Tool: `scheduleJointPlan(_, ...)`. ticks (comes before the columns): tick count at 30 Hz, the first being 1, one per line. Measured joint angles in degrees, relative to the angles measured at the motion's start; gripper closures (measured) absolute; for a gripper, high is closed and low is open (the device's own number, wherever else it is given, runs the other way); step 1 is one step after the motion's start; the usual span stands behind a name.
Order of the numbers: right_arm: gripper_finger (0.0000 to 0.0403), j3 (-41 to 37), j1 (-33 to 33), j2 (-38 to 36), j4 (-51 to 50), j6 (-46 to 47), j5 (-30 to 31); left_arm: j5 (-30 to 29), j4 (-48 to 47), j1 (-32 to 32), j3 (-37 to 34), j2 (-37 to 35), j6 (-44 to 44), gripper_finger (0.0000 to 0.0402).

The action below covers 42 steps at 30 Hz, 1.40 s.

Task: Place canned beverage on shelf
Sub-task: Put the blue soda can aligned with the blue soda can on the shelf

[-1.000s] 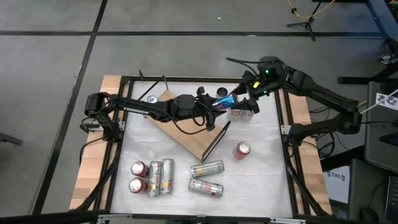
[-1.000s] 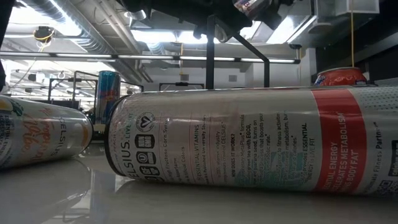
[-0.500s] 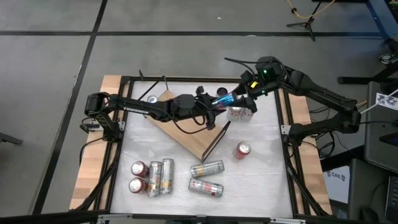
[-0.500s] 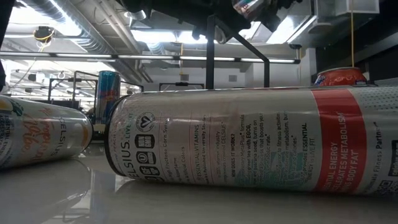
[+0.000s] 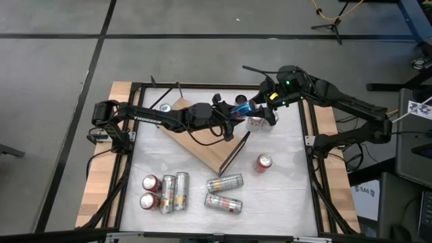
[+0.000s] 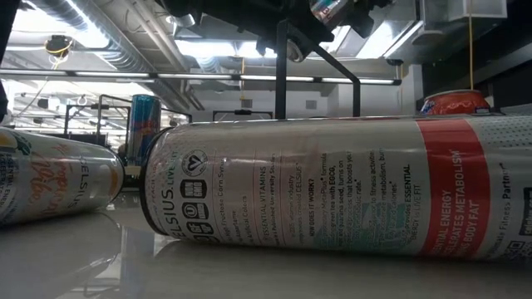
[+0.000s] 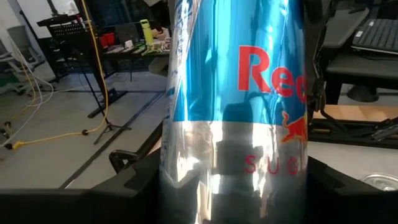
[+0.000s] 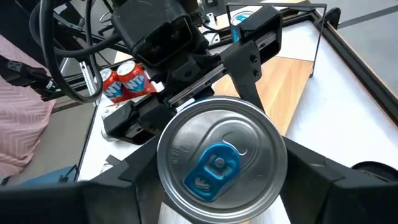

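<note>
Blue can, upper centre of high view above shelf, is gripped by left jaws; right jaws close around its top. Risk: mistimed release drops it.

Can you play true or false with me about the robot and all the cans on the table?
1. Both grippers are on the blue can. True: left gripper and right gripper hold opposite ends.
2. The blue can's tab is red. False: it is blue.
3. The shelf is made of glass. False: it is a wooden board.
4. Some cans lie on their sides on the table. True.
5. The shelf is full of cans. False: only one can shows at its far corner.
</note>
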Motion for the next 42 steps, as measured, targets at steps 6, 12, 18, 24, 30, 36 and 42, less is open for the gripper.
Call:
scheduleJointPlan(6, 0.0176, 0.0, 0.0, 0.3, -0.3, -0.2, 0.4, 0.4, 1.0, -0.1, 0.1, 0.0, -0.3, 0.0149)
scheduleJointPlan(12, 0.0168, 0.0, 0.0, 0.2, -0.3, -0.2, 0.8, 0.7, 0.9, 0.0, 0.1, 0.0, -0.3, 0.0147)
scheduleJointPlan(18, 0.0174, 0.0, 0.0, 0.2, -0.3, -0.1, 0.9, 2.3, 0.5, 0.0, 0.1, 0.0, -0.2, 0.0132)
scheduleJointPlan(24, 0.0173, 0.0, 0.0, 0.2, -0.2, 0.0, 0.8, 3.8, -0.4, -0.2, 0.1, -0.8, -0.2, 0.0086)
scheduleJointPlan(30, 0.0173, 0.0, 0.0, 0.3, -0.3, 0.0, 0.7, 3.4, -8.4, -0.2, 0.1, -4.7, -0.9, 0.0046)
scheduleJointPlan(36, 0.0173, 0.0, 0.0, 2.8, -0.3, 0.0, 0.1, 3.4, -18.0, -0.2, 0.1, -10.6, -1.6, 0.004)
scheduleJointPlan(42, 0.017, 0.0, 0.0, 6.6, 0.1, 0.0, -1.0, 3.4, -28.6, -0.2, 0.1, -17.0, -1.3, 0.0039)
